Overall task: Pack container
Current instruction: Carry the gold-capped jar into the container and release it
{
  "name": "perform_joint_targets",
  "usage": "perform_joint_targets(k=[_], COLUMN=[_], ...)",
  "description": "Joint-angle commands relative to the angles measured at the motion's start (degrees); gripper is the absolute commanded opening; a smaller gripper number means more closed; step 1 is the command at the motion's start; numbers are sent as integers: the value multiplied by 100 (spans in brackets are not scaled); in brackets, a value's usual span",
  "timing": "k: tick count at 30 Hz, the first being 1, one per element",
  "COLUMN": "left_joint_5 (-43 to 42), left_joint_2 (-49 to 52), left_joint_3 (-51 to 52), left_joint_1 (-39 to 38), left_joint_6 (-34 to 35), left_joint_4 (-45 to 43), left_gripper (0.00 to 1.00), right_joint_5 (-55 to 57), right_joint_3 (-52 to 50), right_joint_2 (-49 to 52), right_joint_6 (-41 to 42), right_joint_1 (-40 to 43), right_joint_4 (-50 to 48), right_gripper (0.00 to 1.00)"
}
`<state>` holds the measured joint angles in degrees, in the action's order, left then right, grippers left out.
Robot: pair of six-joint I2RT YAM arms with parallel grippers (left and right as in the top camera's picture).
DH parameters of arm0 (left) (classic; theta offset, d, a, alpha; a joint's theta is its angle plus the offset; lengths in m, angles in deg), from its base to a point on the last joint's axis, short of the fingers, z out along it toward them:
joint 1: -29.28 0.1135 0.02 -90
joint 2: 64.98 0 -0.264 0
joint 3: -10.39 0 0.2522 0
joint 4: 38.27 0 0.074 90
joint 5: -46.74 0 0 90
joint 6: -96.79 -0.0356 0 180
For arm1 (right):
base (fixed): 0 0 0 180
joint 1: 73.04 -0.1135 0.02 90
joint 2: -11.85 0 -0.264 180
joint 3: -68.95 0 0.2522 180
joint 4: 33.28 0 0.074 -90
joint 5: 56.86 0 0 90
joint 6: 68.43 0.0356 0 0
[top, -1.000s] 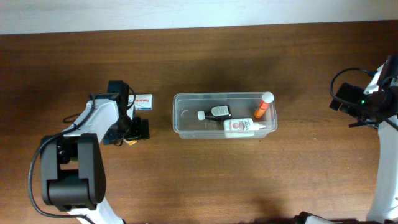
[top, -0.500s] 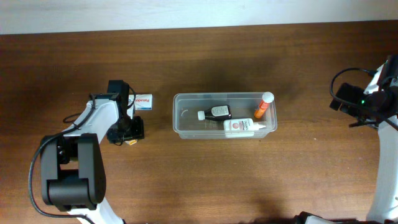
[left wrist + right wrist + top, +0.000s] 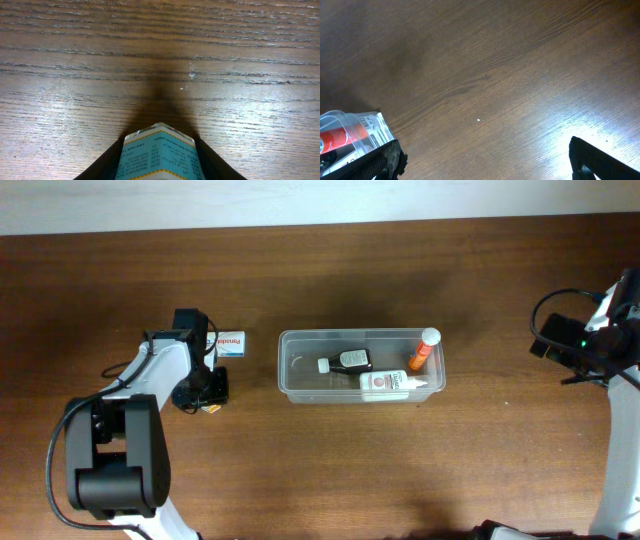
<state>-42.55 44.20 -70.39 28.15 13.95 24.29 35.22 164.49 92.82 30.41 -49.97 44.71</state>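
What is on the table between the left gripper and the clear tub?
Only bare table lies between the left gripper and the container, as the overhead view shows. The white box sits off to one side.

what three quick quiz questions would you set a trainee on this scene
1. How many items lie inside the container?
2. True or false: the right end effector is open and empty.
3. What sits between the fingers of the left end effector? A) a spoon B) a teal-printed box C) nothing
Key: 1) three; 2) true; 3) B
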Motion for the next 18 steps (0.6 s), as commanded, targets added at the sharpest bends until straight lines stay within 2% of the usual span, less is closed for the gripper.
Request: perform_joint_targets(k=[1, 6, 9, 15, 18], left_joint_5=[57, -9, -7, -11, -267], left_joint_2=[118, 116, 116, 116, 116], left_joint_3=[-66, -181, -448, -1309, -1718], left_joint_1=[15, 15, 15, 9, -13], left_joint_6=[11, 9, 9, 9, 9], left_joint_4=[13, 177, 459, 1095, 1331], left_gripper=[36, 36, 29, 29, 29], right_joint_5=[-11, -11, -11, -11, -11], right_joint_3=[90, 90, 90, 90, 90], right_joint_2=[9, 9, 9, 9, 9], right_joint_6=[26, 26, 26, 26, 26], right_joint_1=[20, 20, 20, 20, 20], right_joint_4=[-17, -17, -17, -17, -17], right_gripper=[99, 98, 98, 98, 98])
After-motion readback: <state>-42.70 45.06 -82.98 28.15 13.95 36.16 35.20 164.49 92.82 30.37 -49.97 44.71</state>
